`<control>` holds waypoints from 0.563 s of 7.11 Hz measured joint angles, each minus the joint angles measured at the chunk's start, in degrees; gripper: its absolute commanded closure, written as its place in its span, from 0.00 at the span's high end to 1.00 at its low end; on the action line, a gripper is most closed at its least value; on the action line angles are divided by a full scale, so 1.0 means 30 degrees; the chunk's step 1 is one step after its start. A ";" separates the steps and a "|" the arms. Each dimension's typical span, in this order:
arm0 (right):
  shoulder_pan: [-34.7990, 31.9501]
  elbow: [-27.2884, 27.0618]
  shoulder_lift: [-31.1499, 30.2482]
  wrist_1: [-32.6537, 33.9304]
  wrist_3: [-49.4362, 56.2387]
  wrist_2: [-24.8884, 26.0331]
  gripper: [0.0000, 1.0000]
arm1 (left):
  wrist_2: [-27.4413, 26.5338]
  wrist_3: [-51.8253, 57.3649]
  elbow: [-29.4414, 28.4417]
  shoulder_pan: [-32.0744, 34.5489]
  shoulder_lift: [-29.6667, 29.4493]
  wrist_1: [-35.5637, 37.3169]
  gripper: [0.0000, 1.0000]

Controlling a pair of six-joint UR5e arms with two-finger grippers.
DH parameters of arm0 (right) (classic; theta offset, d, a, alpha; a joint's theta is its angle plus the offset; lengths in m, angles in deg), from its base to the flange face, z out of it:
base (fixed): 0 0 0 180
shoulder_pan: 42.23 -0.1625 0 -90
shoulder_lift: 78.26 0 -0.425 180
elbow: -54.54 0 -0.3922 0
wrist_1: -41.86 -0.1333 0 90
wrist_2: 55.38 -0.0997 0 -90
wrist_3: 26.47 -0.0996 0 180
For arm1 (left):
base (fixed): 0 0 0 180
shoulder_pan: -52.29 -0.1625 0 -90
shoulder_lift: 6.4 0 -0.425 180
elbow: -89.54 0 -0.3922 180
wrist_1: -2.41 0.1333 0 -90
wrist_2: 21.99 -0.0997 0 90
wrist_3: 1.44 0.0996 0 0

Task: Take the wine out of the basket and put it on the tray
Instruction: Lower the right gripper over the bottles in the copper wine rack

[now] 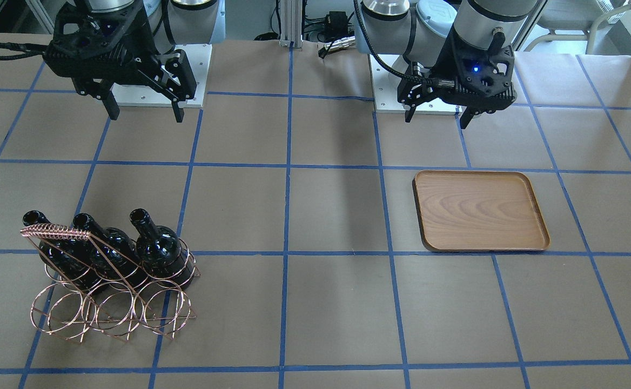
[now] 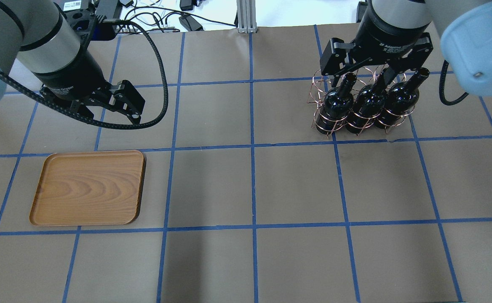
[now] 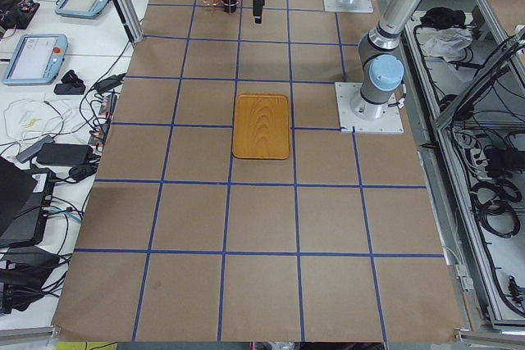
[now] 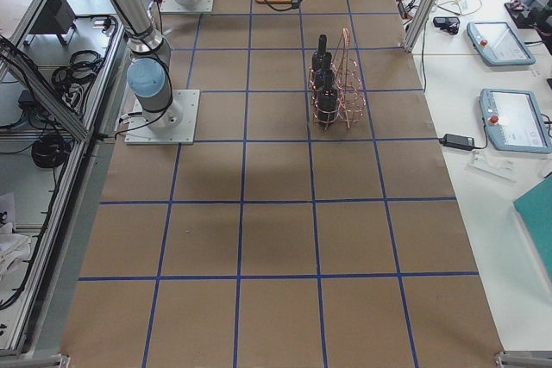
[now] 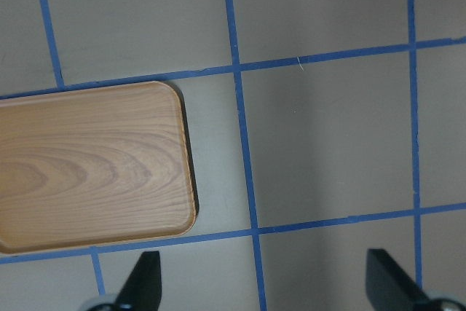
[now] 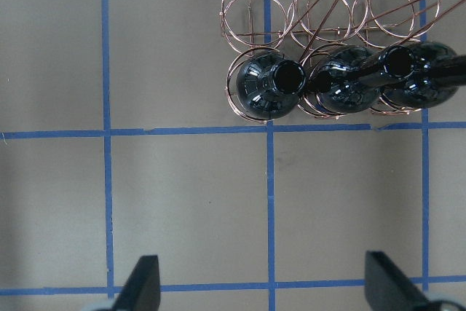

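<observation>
Gridded table [image 1: 337, 302], wine [image 1: 159, 246] in basket [image 1: 56, 233] (robot-side row), tray [image 1: 480, 210] well apart, left gripper [image 1: 437, 119], right gripper [image 1: 146, 115] both wide.

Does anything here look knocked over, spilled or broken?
Nothing stands out. The three bottles stand upright in the basket, in the row nearer the robot; its other row is empty. The tray lies flat and bare.

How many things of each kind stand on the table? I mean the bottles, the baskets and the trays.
Wine bottles: 3
Basket: 1
Tray: 1
Total: 5
</observation>
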 measured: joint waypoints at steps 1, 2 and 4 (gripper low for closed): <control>-0.0001 0.0000 -0.0001 -0.0007 0.0029 0.0002 1.00 | -0.0002 -0.0029 0.0134 0.0001 0.0049 -0.0009 1.00; -0.0001 -0.0001 -0.0002 -0.0019 0.0080 0.0008 1.00 | -0.0016 -0.0049 0.0234 -0.0006 0.0097 -0.0006 1.00; -0.0002 -0.0015 -0.0003 -0.0066 0.0150 0.0011 1.00 | -0.0052 -0.0026 0.0332 -0.0016 0.0155 0.0000 1.00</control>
